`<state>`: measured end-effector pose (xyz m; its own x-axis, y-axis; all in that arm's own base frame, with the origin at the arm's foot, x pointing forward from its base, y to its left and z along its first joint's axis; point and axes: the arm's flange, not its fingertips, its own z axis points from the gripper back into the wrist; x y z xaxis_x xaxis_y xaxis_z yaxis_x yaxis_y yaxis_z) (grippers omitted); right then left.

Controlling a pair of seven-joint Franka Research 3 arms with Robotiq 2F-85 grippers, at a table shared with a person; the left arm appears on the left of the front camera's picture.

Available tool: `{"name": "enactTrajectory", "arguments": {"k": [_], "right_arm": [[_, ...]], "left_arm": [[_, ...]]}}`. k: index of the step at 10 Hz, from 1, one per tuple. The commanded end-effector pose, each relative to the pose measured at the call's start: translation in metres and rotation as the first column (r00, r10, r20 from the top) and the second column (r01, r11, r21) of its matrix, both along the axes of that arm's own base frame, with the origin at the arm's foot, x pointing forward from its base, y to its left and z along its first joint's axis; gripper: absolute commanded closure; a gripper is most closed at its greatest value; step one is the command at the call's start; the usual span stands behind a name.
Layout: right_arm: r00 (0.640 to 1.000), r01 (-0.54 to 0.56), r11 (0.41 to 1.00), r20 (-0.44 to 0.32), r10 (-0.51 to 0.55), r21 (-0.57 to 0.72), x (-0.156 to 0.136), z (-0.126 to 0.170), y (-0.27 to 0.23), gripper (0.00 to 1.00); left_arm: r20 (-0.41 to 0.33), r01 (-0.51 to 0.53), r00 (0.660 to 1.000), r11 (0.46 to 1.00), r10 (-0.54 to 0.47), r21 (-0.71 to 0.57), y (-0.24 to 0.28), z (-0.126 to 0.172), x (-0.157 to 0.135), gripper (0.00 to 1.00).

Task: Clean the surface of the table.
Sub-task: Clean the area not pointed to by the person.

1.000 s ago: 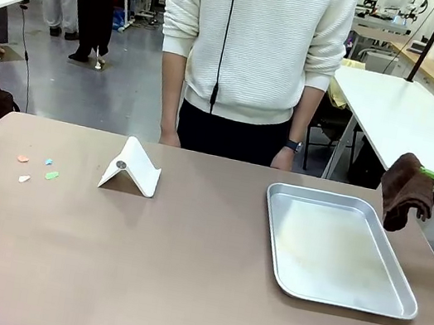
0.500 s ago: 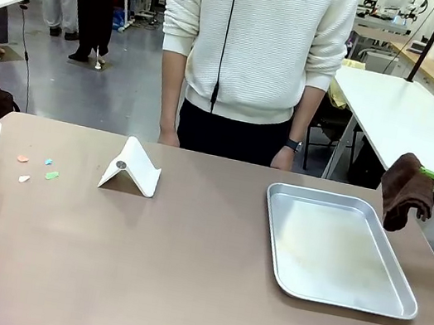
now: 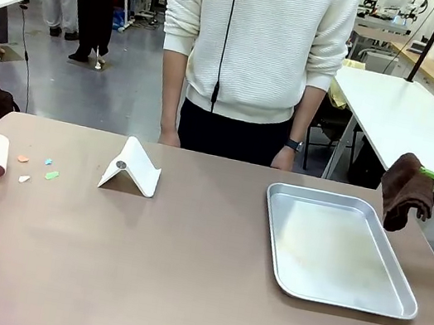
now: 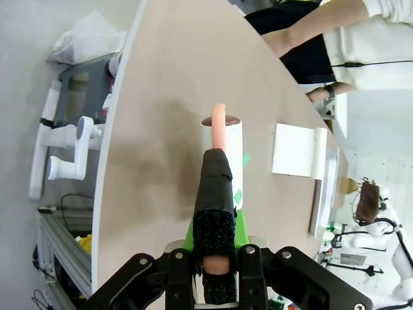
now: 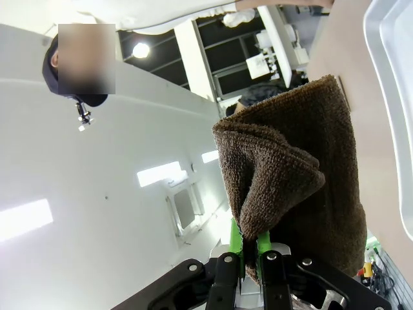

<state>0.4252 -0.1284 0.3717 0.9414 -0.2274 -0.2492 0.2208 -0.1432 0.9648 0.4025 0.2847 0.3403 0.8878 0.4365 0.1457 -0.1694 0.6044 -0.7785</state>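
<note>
**A:** Entry, left side. State of the left claw (image 4: 217,250)?

**B:** Closed tight on the black, foam-wrapped handle of a lint roller (image 4: 226,145). The green pads clamp the handle from both sides. The white drum sits straight ahead of the fingertips on a pink stem.

**A:** Where is the table (image 3: 179,282) relative to it?

**B:** Directly beneath the roller. In the wrist view the brownish top stretches away ahead of the claw, with the drum above the strip near the table's edge. Cannot tell whether the drum touches the surface.

**A:** Debris?

**B:** A few coloured scraps (image 3: 51,175) lie on the table just past the drum, on the side away from the left claw. A white stand (image 3: 132,168) is farther out the same way, well apart from the roller.

**A:** Right claw (image 5: 248,244)?

**B:** Fingers pinched nearly together on a fold of a brown cloth (image 5: 290,187). The cloth bunches beyond the fingertips, and in the front view it hangs down below them. This claw is held up off the table, at its end.

**A:** Anything near it?

**B:** A silver tray (image 3: 393,310) lies flat on the table, below the right claw and towards the middle of the table. Its far corner is near the hanging cloth; whether they touch is unclear.

**A:** The person (image 3: 255,43)?

**B:** Standing at the far edge of the table, between the two claws, arms down.
</note>
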Motion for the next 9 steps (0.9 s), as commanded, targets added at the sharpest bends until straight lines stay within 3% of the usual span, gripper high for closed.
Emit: {"name": "enactTrajectory", "arguments": {"k": [1, 9], "right_arm": [[1.000, -0.008, 1.000, -0.005, 0.008, 0.012, -0.002, 0.006, -0.001, 1.00], [1.000, -0.008, 1.000, -0.005, 0.008, 0.012, -0.002, 0.006, -0.001, 1.00]], "left_arm": [[-0.057, 0.003, 0.998, 0.999, -0.001, 0.040, -0.011, -0.005, 0.003, 0.78], [-0.230, 0.033, 0.973, 0.996, -0.013, 0.083, -0.042, -0.027, 0.073, 0.78]]}}
